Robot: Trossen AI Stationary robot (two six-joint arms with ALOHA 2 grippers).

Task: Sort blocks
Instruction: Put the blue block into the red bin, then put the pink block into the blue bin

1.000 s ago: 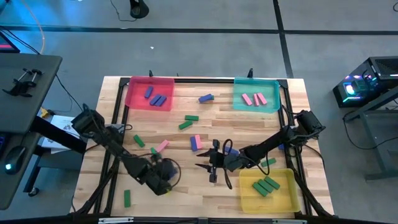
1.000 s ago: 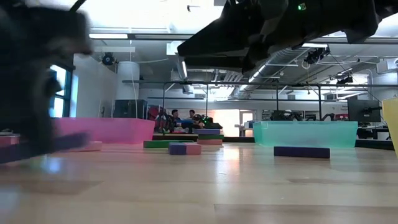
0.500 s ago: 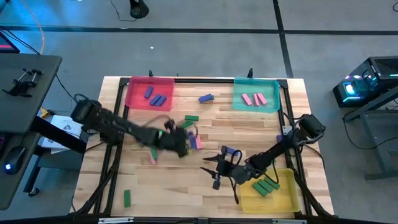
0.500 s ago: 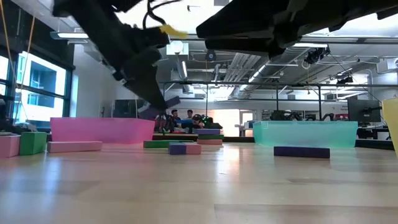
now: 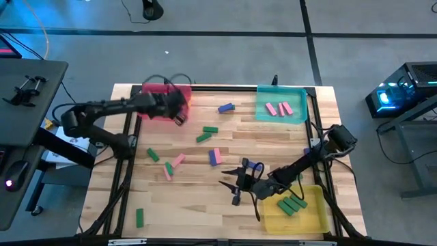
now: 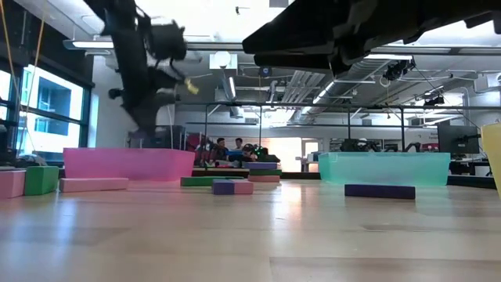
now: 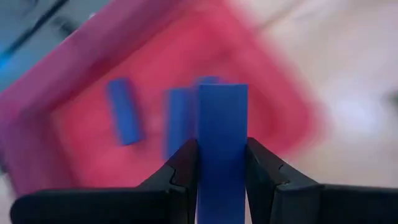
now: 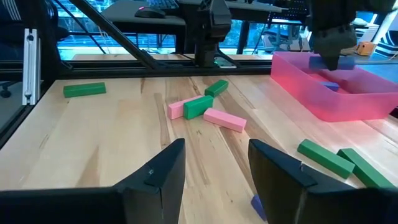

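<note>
Above the pink tray [image 5: 156, 111], the left end effector [image 7: 221, 163] grips a blue block [image 7: 221, 137].

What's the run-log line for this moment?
left gripper: holding blue block over pink tray | right gripper: open, empty, beside yellow tray

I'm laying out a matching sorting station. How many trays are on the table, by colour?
pink tray: 1
teal tray: 1
yellow tray: 1
Total: 3 trays
</note>
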